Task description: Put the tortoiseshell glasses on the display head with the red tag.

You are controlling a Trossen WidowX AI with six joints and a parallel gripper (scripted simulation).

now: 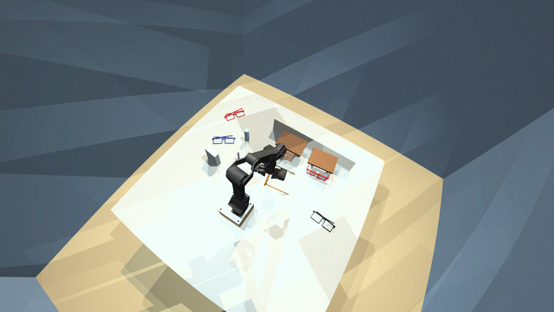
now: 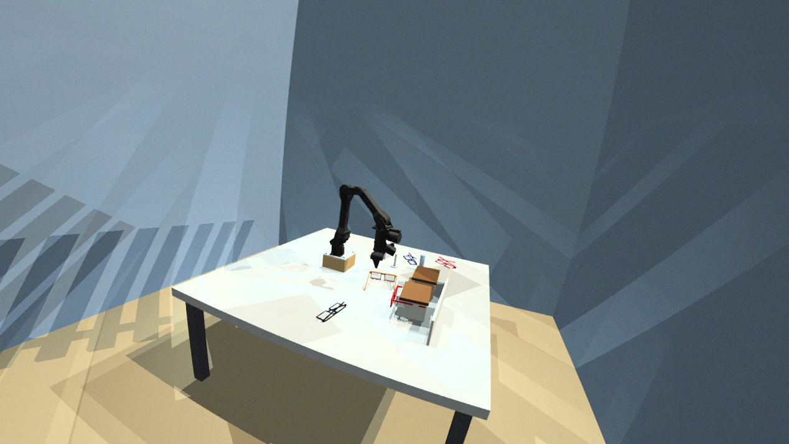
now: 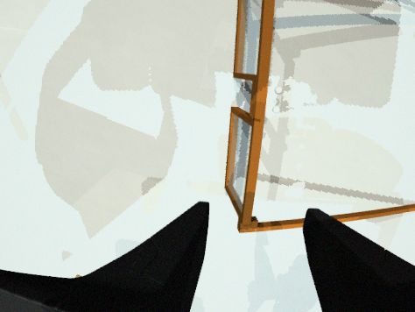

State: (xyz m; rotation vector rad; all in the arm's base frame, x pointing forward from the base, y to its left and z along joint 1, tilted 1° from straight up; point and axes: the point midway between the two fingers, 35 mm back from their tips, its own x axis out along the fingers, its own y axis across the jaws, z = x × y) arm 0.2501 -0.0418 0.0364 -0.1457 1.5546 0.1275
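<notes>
The tortoiseshell glasses (image 1: 277,189) (image 2: 381,272) (image 3: 261,101) stand on the table with both temples open, pointing alongside the row of heads. My gripper (image 2: 376,265) (image 3: 257,216) is open and empty above one end of their front. In the wrist view the fingertips lie either side of the hinge corner, apart from the rim. One display head (image 1: 291,143) (image 2: 426,273) has a brown top and no glasses visible on it. The other display head (image 1: 322,160) (image 2: 416,292) wears red glasses (image 1: 317,174) (image 2: 392,297). I cannot make out a red tag for certain on either head.
A low grey wall (image 1: 341,157) stands behind the heads. Black glasses (image 1: 322,221) (image 2: 331,312) lie on the near side. Blue glasses (image 1: 223,140), folded red glasses (image 1: 234,114), a light cylinder (image 1: 247,134) and a grey block (image 1: 212,157) are on the far side.
</notes>
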